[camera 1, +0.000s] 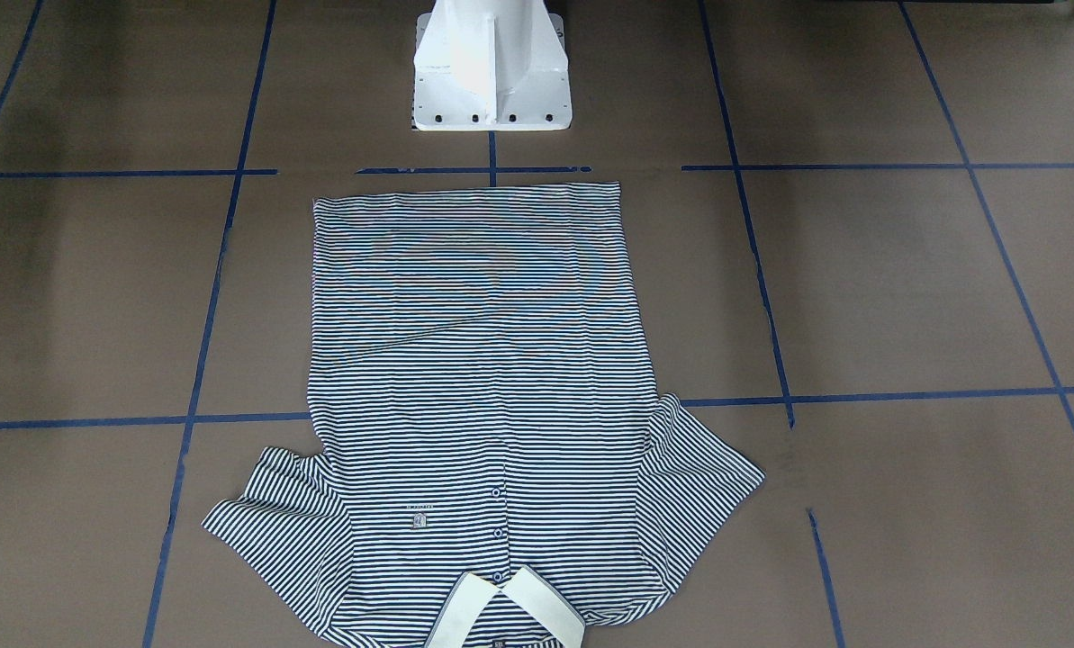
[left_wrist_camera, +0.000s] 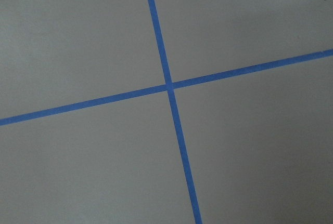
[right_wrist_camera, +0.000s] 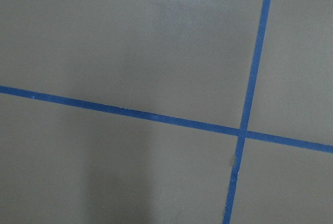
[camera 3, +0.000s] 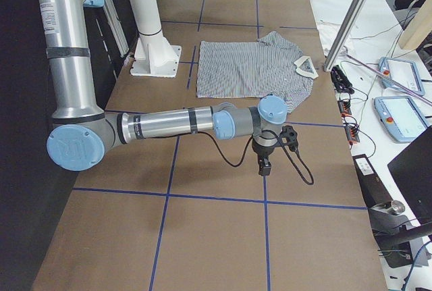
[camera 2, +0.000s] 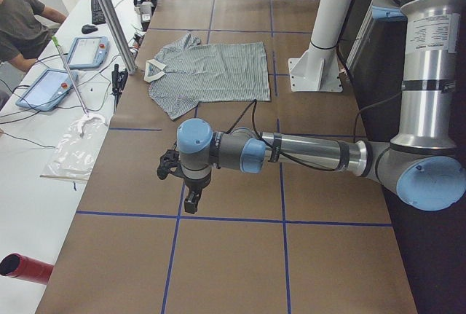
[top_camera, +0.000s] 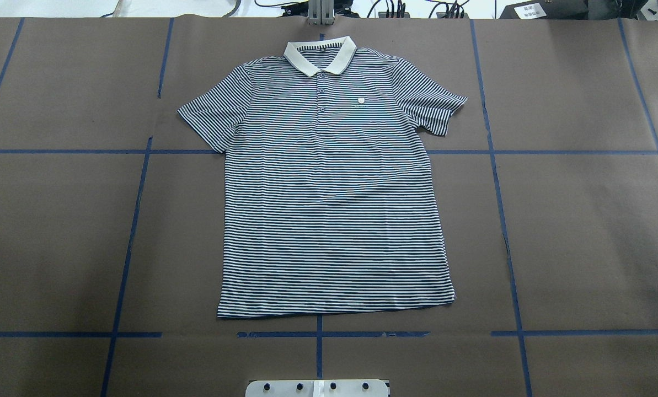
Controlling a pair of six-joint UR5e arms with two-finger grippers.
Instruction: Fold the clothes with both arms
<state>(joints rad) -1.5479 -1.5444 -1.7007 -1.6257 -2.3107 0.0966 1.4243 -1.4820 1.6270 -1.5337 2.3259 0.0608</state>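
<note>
The striped polo shirt (top_camera: 329, 193) lies flat and spread out, face up, in the middle of the brown table. Its white collar (top_camera: 319, 55) is at the far side from the robot and its hem near the base. It also shows in the front view (camera 1: 482, 378) and both side views (camera 2: 211, 73) (camera 3: 250, 68). My left gripper (camera 2: 192, 199) hangs above bare table off the shirt's left side. My right gripper (camera 3: 264, 165) hangs above bare table off its right side. Both show only in side views, so I cannot tell if they are open. The wrist views show only table and tape.
The white pedestal base (camera 1: 491, 81) stands at the table's near edge behind the hem. Blue tape lines (top_camera: 133, 231) grid the table. Teach pendants (camera 2: 84, 52) and a seated operator (camera 2: 18, 22) are past the far edge. A metal post (camera 2: 113, 19) stands near the collar.
</note>
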